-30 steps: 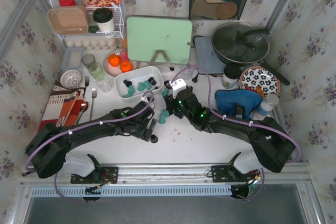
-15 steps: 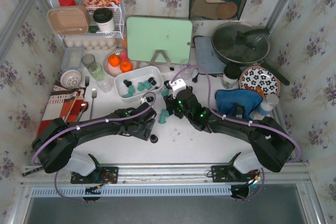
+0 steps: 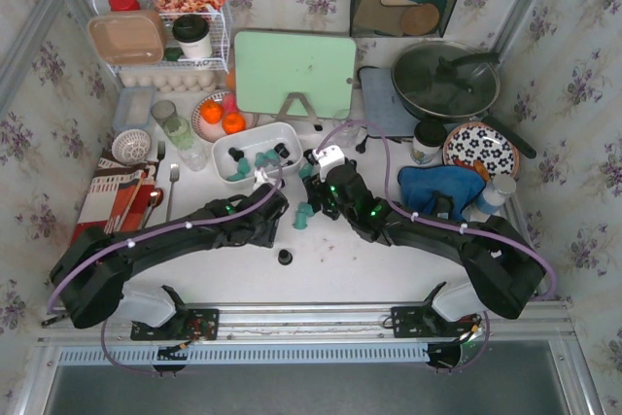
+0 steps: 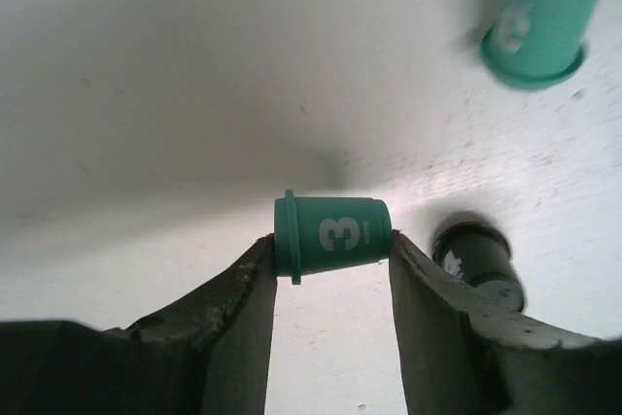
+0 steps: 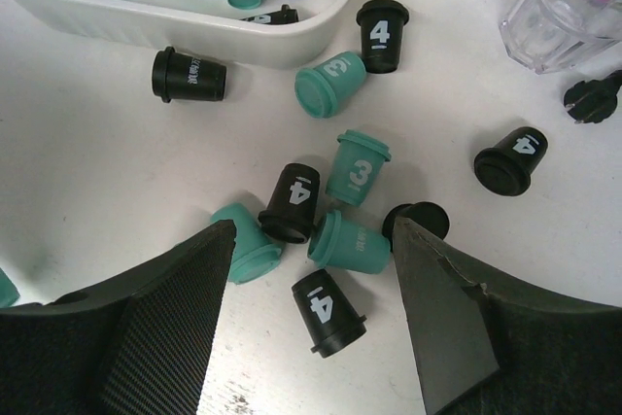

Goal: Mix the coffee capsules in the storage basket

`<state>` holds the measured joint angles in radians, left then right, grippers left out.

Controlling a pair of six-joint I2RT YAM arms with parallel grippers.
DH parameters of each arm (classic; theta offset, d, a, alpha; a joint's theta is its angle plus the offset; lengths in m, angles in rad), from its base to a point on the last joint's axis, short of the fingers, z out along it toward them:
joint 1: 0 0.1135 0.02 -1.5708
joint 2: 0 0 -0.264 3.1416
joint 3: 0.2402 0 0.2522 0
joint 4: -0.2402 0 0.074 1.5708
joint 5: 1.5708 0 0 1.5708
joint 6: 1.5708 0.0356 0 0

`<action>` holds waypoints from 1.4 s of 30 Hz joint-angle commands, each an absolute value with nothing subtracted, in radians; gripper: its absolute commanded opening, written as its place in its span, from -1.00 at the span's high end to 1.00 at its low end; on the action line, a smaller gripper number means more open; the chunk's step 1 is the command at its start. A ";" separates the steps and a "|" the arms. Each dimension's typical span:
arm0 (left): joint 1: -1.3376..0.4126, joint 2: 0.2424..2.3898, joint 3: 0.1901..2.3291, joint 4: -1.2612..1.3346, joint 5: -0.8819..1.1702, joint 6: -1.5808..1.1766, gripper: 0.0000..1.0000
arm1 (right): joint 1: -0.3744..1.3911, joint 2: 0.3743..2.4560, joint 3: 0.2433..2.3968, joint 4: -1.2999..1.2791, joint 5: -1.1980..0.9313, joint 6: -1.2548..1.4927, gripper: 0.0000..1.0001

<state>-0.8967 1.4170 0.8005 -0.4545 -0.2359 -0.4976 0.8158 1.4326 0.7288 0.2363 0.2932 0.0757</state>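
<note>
My left gripper (image 4: 330,243) is shut on a teal coffee capsule (image 4: 335,234) marked 3, held sideways above the table. A black capsule (image 4: 478,258) lies just right of it and another teal one (image 4: 540,26) farther off. In the top view the left gripper (image 3: 277,203) sits just near of the white storage basket (image 3: 284,135), which holds several teal and black capsules. My right gripper (image 5: 313,225) stands open over a cluster of loose capsules (image 5: 348,240) on the table, beside the basket (image 5: 194,21).
A clear glass (image 5: 573,2) stands right of the loose capsules. One black capsule (image 3: 285,258) lies alone near the arms. A fruit plate (image 3: 219,116), green cutting board (image 3: 294,70), blue cloth (image 3: 437,187) and patterned plate (image 3: 481,148) ring the work area.
The left gripper has closed on the teal capsule and moved away from the lone black capsule toward the basket. The right arm has stayed still.
</note>
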 commanded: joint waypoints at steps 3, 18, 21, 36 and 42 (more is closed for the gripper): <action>-0.882 1.339 0.884 -0.477 -0.372 -0.481 0.18 | 0.814 1.427 0.739 0.242 0.318 0.074 -0.47; -0.521 1.613 1.252 -0.370 -0.257 -0.397 0.19 | 0.813 1.482 0.704 0.336 0.272 0.159 -0.46; -0.471 1.727 1.340 -0.403 -0.241 -0.422 0.12 | 0.813 1.506 0.708 0.342 0.249 0.176 -0.45; -0.446 1.764 1.238 -0.288 -0.311 -0.504 -0.40 | 0.860 1.594 0.745 0.328 0.228 0.386 -0.33; -0.450 1.633 1.147 -0.277 -0.308 -0.515 -0.40 | 0.871 1.640 0.759 0.323 0.217 0.439 -0.21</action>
